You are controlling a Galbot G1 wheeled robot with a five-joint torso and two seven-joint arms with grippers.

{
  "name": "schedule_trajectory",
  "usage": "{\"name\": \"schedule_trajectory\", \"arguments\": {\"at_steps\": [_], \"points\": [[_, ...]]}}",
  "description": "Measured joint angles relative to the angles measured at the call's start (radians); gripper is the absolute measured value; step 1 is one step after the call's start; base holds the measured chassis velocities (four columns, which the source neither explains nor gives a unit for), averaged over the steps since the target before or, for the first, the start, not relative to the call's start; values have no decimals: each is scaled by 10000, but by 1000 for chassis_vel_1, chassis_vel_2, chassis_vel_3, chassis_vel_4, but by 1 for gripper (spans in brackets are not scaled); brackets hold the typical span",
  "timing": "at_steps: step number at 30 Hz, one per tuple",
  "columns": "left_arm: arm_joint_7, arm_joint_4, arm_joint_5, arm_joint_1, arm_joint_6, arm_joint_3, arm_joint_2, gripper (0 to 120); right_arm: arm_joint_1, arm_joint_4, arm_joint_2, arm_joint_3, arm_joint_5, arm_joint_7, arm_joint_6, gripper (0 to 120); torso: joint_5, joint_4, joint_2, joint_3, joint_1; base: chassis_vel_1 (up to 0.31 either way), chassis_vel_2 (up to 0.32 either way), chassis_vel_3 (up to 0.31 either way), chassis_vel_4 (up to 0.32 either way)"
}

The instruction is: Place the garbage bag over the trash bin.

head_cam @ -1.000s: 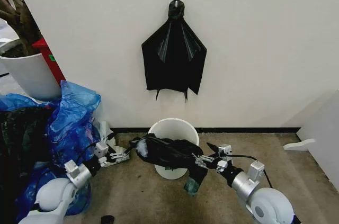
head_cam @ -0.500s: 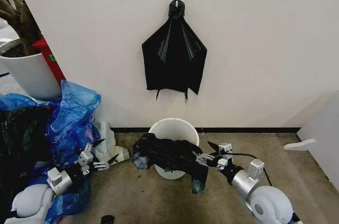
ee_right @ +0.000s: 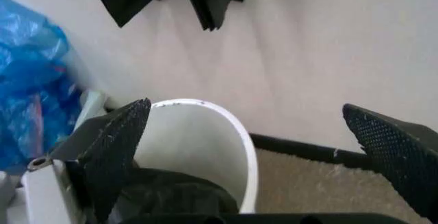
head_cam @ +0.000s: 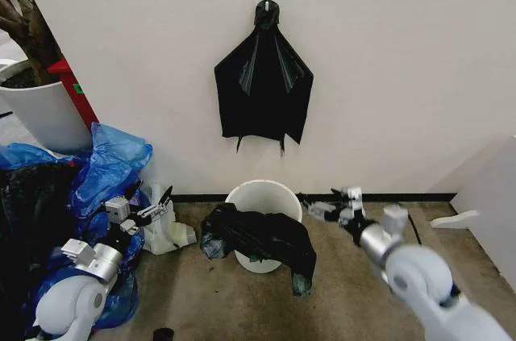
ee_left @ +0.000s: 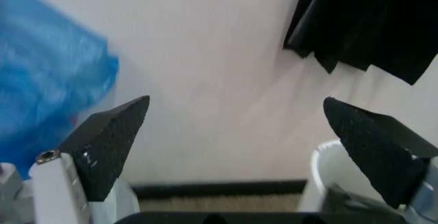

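- Left tool (head_cam: 149, 214) — jaws spread wide, empty, near the blue bags (head_cam: 109, 168), well apart from the bin.
- Garbage bag (head_cam: 262, 236) lies draped over the front rim of the trash bin (head_cam: 262, 196), bunched, mouth not spread — cover step looks unfinished.
- Right tool (head_cam: 332, 210) — wide open, empty, just right of the bin.
- Next, likely: regrip bag edge, stretch round rim.
- Bin's front wall partly hidden by the bag; black bunch (head_cam: 264, 83) on the wall untouched.
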Motion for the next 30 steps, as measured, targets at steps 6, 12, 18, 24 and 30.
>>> {"name": "schedule_trajectory", "arguments": {"at_steps": [6,12,18,24,30], "points": [[-1332,-1087,-327,414,1604,5,-82,100,2317,-863,-604,-1277,2292,1131,-1525,100,4,-8,0,-1,0,0,0,0,0],[-2443,-1897,-796,96,3422,65,-110,100,4634,-2687,-689,-3137,3271,1299,-1559,100,2,-8,0,0,0,0,0,0,0],[-2931,-2449,-1158,-30,4546,66,-144,100,5629,-3808,-469,-4461,3577,1314,-1551,100,3,-6,0,0,0,0,0,0,0],[-3213,-2848,-1210,-62,5118,67,-220,100,6900,-5152,-362,-5793,2991,101,-1543,100,2,-12,0,0,1,0,0,0,0],[-3059,-2872,-1143,-147,5122,54,-217,100,7742,-6247,36,-6728,2823,-344,-1522,100,3,-2,0,0,1,0,0,0,0]]}}
